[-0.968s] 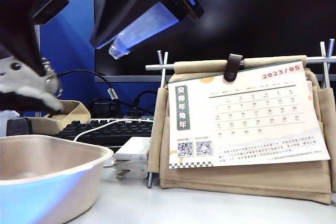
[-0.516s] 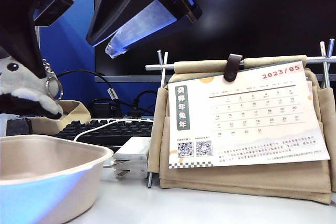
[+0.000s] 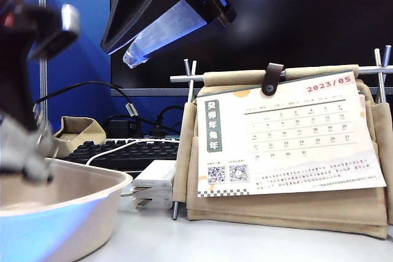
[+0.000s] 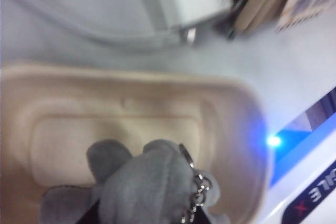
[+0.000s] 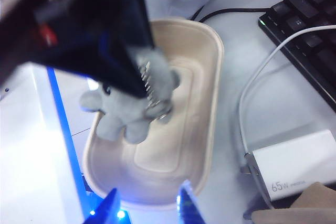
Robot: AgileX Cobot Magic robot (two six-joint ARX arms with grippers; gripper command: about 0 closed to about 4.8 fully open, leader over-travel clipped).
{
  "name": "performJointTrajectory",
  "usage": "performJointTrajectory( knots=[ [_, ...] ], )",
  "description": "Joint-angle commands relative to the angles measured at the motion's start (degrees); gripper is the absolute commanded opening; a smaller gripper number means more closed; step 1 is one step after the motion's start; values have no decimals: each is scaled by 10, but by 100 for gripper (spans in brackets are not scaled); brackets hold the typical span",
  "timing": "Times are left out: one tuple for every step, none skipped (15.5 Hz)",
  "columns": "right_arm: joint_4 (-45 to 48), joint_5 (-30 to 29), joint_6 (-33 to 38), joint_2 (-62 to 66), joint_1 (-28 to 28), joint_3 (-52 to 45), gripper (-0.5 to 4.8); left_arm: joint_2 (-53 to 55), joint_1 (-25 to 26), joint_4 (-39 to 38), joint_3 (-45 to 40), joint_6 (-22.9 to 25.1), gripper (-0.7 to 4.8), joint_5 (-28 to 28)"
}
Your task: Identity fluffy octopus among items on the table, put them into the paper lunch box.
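Exterior view: the left pincer carries the fluffy octopus down to the rim of the paper lunch box; a second ago it hung higher.

Left wrist view: the plush sits clamped, hanging over the tray's floor, so the placing step looks nearly done; next comes lowering and release.

Right wrist view: the right pincer waits with jaws apart, empty, above the tray's near end on the table.

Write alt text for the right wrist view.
The left gripper, dark and blurred, holds a small grey plush octopus above a cream moulded paper lunch box on the pale table. The right gripper hangs open nearby.
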Motion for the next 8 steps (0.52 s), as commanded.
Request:
performJointTrajectory(
  knots=[
    [6, -3, 2, -2, 1, 2, 148, -1, 0, 60, -32, 1, 173, 0],
    [6, -3, 2, -2, 1, 2, 148, -1, 0, 70, -34, 1, 173, 0],
    [6, -3, 2, -2, 1, 2, 148, -1, 0, 78, -34, 1, 173, 0],
    [6, -10, 2, -2, 1, 2, 148, -1, 0, 87, -34, 1, 174, 0],
    [6, -15, 2, -2, 1, 2, 148, -1, 0, 90, -34, 1, 175, 0],
    [5, -20, 2, -2, 1, 2, 148, -1, 0, 90, -34, 1, 176, 0],
    [5, -21, 2, -2, 1, 2, 148, -1, 0, 90, -34, 1, 183, 0],
    [5, -21, 2, -2, 1, 2, 148, -1, 0, 90, -34, 1, 183, 0]
  ],
)
